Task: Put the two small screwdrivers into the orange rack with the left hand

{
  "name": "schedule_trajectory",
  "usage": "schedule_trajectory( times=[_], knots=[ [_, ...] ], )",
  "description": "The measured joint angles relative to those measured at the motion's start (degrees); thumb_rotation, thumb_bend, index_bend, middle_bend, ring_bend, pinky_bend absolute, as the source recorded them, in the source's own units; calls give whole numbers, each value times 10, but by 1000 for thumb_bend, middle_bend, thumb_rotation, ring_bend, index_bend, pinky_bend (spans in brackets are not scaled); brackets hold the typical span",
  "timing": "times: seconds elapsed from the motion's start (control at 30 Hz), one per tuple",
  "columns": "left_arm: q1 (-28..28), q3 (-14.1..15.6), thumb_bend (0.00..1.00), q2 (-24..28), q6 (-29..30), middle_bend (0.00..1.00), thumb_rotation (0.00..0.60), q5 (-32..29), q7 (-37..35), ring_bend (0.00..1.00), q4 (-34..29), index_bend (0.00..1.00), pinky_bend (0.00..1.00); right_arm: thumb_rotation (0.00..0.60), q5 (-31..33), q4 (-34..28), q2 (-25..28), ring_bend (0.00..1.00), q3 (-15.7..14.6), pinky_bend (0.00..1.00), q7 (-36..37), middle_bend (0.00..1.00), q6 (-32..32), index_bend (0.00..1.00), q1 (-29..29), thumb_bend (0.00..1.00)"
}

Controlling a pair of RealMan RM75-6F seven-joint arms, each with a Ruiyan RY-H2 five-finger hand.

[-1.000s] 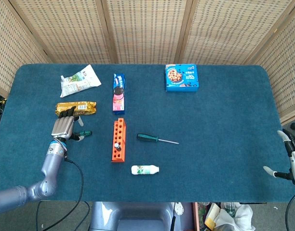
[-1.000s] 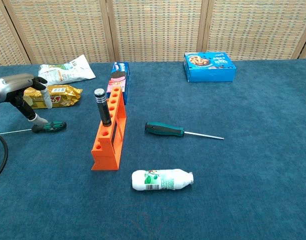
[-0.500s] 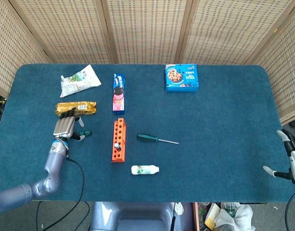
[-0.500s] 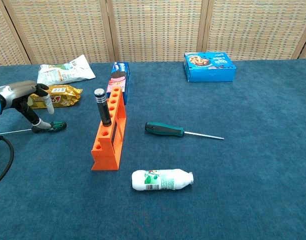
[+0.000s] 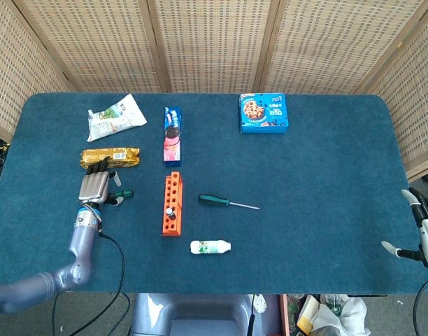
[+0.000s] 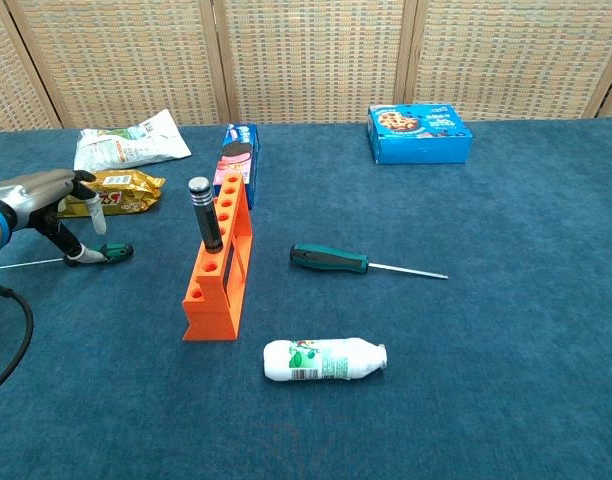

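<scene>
One black-handled driver (image 6: 201, 212) is already standing in the orange rack (image 6: 218, 272) at mid-table, while the left hand (image 5: 96, 186) is reaching for the small green screwdriver (image 6: 104, 253), lying flat near the table's left edge (not yet lifted, I judge).

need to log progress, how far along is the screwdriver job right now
One black-handled driver already stands in the orange plastic rack. The left hand is reaching down on the small green-handled screwdriver, which lies on the blue table; a firm grip is not clear. Left: lift and slot it. The right hand sits open at the table edge.
</scene>
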Motion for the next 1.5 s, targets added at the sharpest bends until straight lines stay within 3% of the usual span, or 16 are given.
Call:
schedule_trajectory(
  times=[0.67,1.0,1.3,1.5],
  knots=[
    [13,-18,235,-20,-15,0,600,4,15,0,17,524,0,600,-1,0,1,0,0,0,4,0,-1,0,0,0],
    [15,-22,414,-21,-16,0,600,8,28,0,17,646,0,600,0,1,1,0,0,0,6,0,-2,0,1,0],
    [19,-28,499,-10,-16,0,600,12,28,0,2,657,0,600,-1,1,1,0,0,0,7,0,-2,0,1,0],
    [28,-36,531,18,-3,0,600,33,7,0,-43,664,0,600,-1,2,1,0,0,0,9,0,-2,0,1,0]
  ],
)
